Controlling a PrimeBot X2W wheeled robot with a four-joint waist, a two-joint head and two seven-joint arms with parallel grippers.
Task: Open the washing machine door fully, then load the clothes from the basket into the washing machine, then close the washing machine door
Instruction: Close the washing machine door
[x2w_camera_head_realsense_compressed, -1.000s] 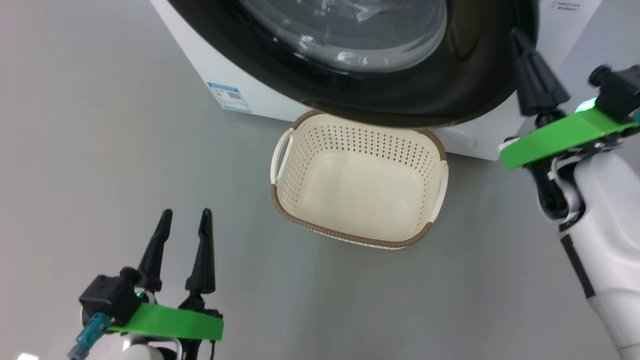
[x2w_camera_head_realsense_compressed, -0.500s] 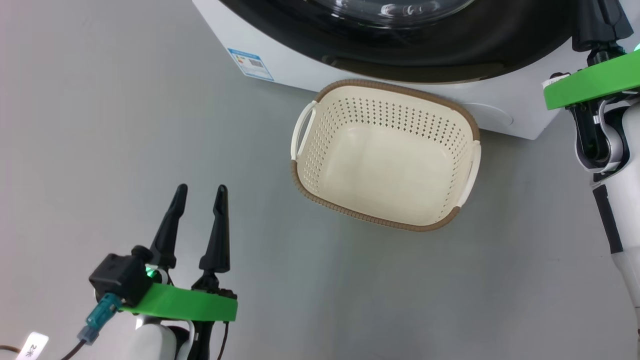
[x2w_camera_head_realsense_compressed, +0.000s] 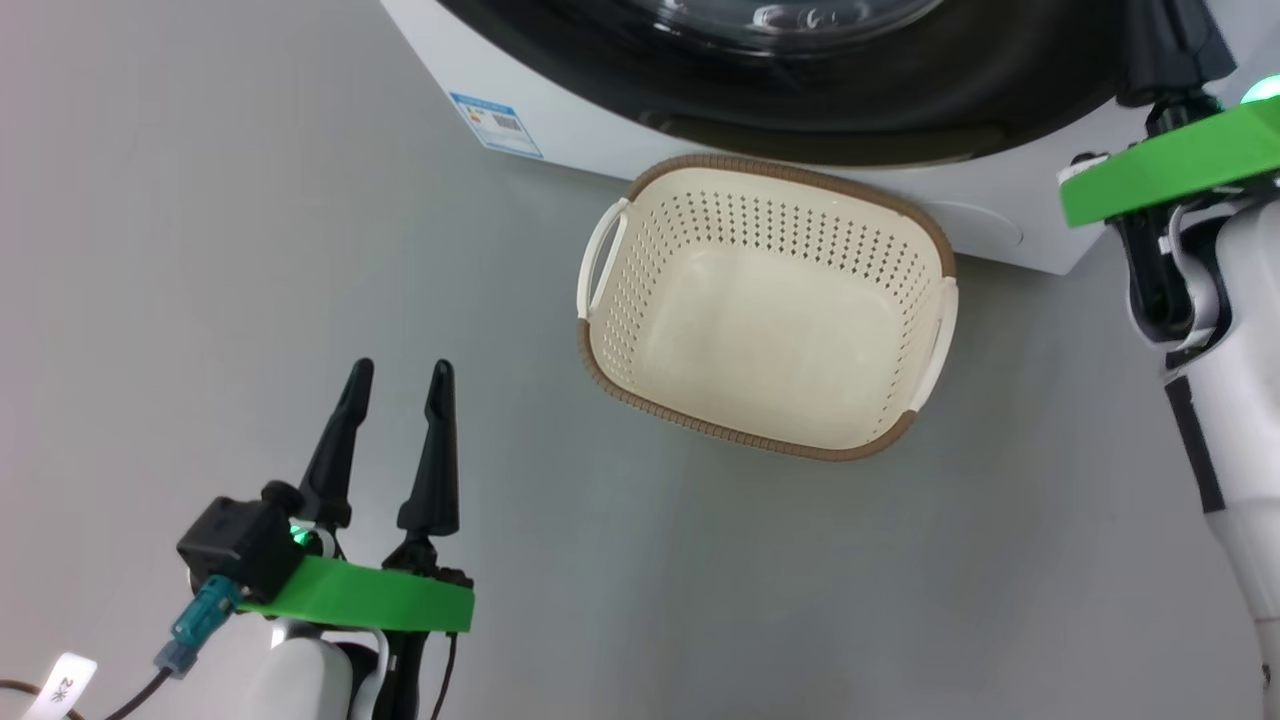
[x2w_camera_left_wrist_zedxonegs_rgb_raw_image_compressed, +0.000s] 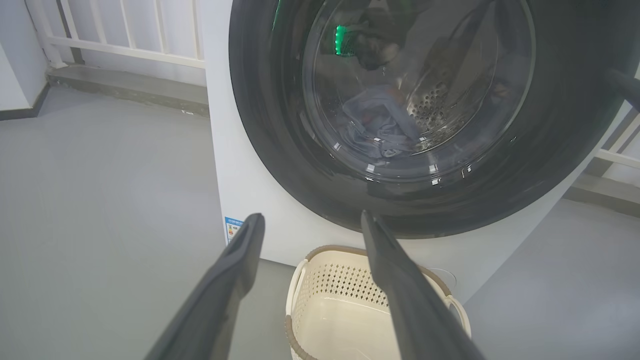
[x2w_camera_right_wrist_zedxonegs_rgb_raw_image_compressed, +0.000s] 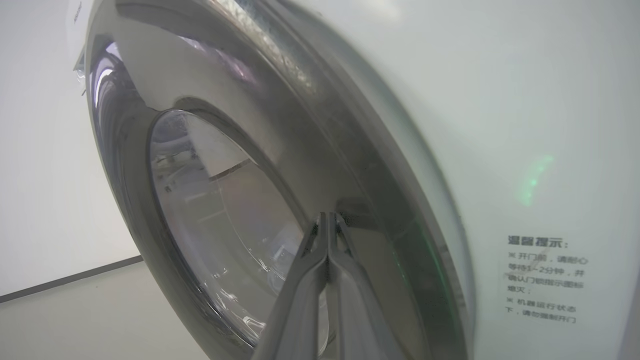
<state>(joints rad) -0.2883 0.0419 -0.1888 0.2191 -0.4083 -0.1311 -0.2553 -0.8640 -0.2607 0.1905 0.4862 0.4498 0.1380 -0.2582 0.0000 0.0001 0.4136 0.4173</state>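
The washing machine (x2w_camera_head_realsense_compressed: 560, 100) stands at the top of the head view, and the washing machine door (x2w_camera_left_wrist_zedxonegs_rgb_raw_image_compressed: 280, 150) stands ajar. Through the glass, the clothes (x2w_camera_left_wrist_zedxonegs_rgb_raw_image_compressed: 380, 127) show as bluish cloth inside the drum. The cream basket (x2w_camera_head_realsense_compressed: 600, 350) sits on the floor just below the door with nothing in it. My left gripper (x2w_camera_head_realsense_compressed: 400, 372) hovers open and holds nothing at the lower left, well left of the basket. My right gripper (x2w_camera_right_wrist_zedxonegs_rgb_raw_image_compressed: 327, 216) is shut, its tips touching the door's glossy black rim (x2w_camera_right_wrist_zedxonegs_rgb_raw_image_compressed: 360, 165).
Grey floor (x2w_camera_head_realsense_compressed: 250, 250) spreads to the left of and in front of the basket. A white railing (x2w_camera_left_wrist_zedxonegs_rgb_raw_image_compressed: 125, 35) runs behind the machine on its left. The right wrist's green plate (x2w_camera_head_realsense_compressed: 1170, 160) is beside the machine's lower right corner.
The head view has shifted. The door, which overhung the basket's back rim a second ago, still stands ajar with my right gripper at its rim. The left gripper stays open.
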